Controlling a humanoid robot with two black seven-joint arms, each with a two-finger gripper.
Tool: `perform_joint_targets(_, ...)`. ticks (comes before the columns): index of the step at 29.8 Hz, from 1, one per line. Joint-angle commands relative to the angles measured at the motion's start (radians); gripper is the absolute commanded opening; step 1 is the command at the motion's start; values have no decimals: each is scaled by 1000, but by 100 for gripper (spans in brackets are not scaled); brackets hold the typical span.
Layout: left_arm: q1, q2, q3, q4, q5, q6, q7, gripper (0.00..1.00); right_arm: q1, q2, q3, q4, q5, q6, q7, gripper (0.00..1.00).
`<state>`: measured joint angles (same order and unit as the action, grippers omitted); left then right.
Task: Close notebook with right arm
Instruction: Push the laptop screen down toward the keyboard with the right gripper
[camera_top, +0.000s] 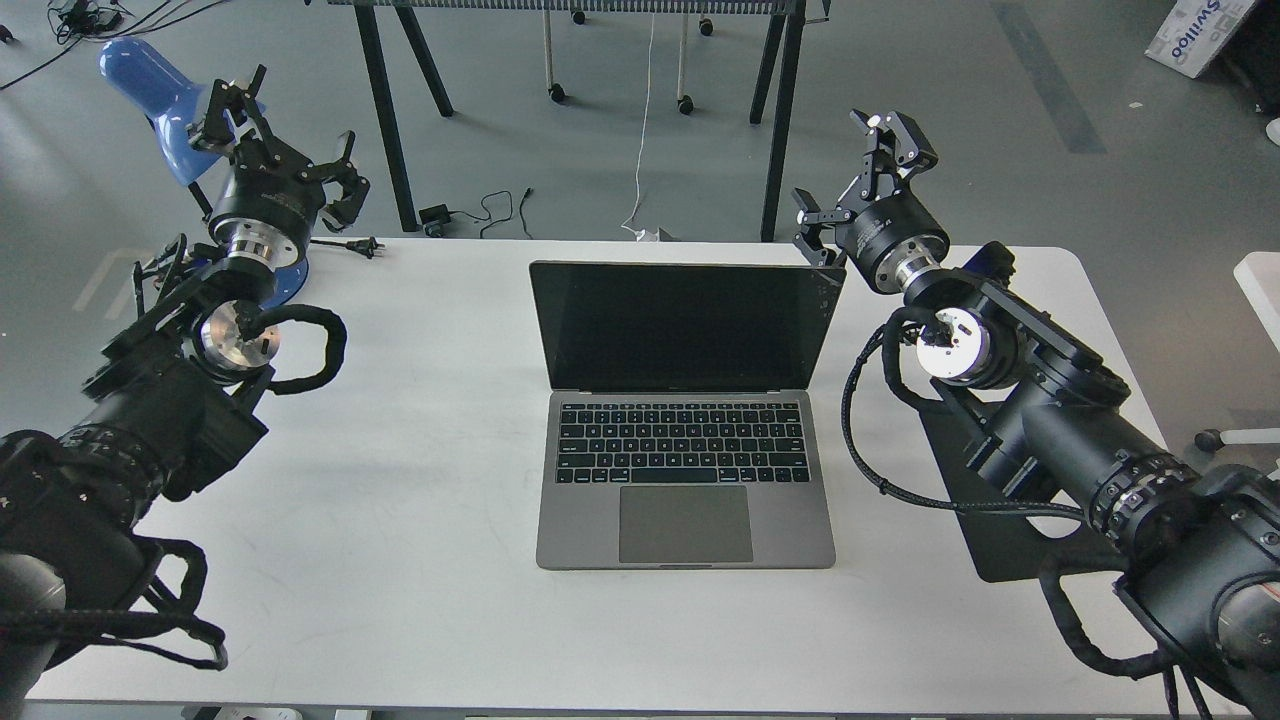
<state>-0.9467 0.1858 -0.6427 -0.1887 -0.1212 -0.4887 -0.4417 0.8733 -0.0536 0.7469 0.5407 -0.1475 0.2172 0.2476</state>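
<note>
The notebook is an open grey laptop (686, 470) in the middle of the white table (400, 500), with its dark screen (685, 325) standing up and facing me. My right gripper (855, 180) is open and empty, just behind the screen's top right corner, with its lower finger touching or almost touching that corner. My left gripper (280, 135) is open and empty, raised over the table's far left corner, well away from the notebook.
A black mouse pad (1000, 545) lies at the right, mostly under my right arm. A blue lamp (150, 85) stands at the far left corner behind the left gripper. Black table legs (775, 130) and cables are on the floor beyond.
</note>
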Motion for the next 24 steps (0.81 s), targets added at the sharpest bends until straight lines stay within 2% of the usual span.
perform_joint_targets(1, 0, 0, 1, 0, 2, 0, 0, 100, -42, -32, -9, 112, -1, -5, -4, 100)
perform_joint_targets(7, 0, 0, 0, 0, 2, 0, 0, 100, -123, -103, -18, 254, -6, -15, -25, 100)
perform_joint_targets(14, 0, 0, 0, 0, 0, 0, 0, 100, -183, -178, -89, 356, -6, -24, -25, 100)
perform_joint_targets(24, 0, 0, 0, 0, 2, 0, 0, 100, -261, -210, -167, 432, -10, -24, -24, 100)
